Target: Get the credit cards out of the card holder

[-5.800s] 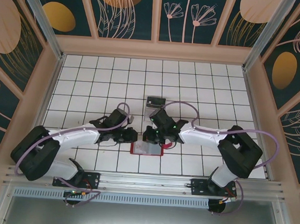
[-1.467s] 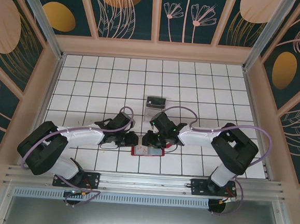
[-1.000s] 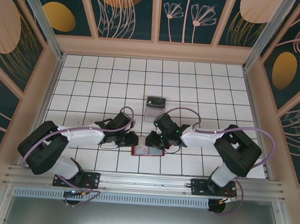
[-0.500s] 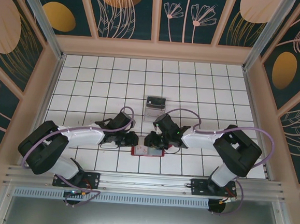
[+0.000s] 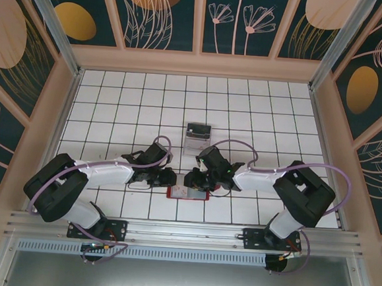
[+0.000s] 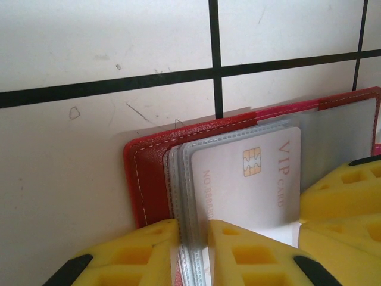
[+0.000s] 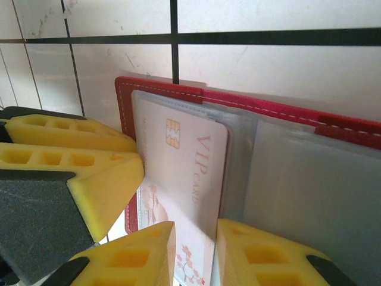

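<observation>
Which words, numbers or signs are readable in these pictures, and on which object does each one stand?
"VIP CARD": on the white card in the red card holder, both wrist views.
"NO.": same card, left wrist view; later digits too blurred.
Top external view: nothing readable.

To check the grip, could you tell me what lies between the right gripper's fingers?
In the right wrist view, the pale VIP card lies between the fingers of the right gripper, on the open red wallet.

One card holder (image 6: 144, 179), one card (image 6: 250, 179), one clear box (image 5: 197, 140), two claws (image 6: 193, 238) (image 7: 195, 238).
</observation>
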Motion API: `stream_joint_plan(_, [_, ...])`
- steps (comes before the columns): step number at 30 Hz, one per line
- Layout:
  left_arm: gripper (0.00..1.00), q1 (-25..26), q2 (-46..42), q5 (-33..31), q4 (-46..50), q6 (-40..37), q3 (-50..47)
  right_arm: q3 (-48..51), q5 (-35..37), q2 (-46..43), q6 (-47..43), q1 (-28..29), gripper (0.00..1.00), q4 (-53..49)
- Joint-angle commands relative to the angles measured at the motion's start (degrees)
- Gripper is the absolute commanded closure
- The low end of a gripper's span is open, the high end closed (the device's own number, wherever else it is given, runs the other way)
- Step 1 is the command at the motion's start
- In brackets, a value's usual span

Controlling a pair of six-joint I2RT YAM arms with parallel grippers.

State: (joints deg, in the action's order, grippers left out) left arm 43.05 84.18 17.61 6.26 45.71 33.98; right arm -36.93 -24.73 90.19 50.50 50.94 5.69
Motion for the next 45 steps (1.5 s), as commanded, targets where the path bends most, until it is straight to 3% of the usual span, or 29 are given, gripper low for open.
stream_joint_plan(1, [0.78, -0.22, 1.83, -0.64, 3.23, -0.84, -0.13, 1.43, -1.97, -2.01, 1.4, -0.44, 0.75, 5.03])
stream_joint_plan(24, [0.78, -0.2, 2.48, -0.45, 4.21, -1.41, 1.0, 7.48, -10.12, 2.67, 9.22, -1.98, 0.76, 26.87])
stream_joint_plan(32, [0.78, -0.21, 2.67, -0.6, 4.44, -1.47, 1.09, 7.34, -11.48, 4.82, 10.23, -2.02, 0.75, 29.42])
stream_joint_plan(45, [0.79, -0.17, 2.92, -1.32, 4.81, -1.67, 0.56, 10.86, -10.04, -2.56, 10.03, -3.57, 0.75, 27.23])
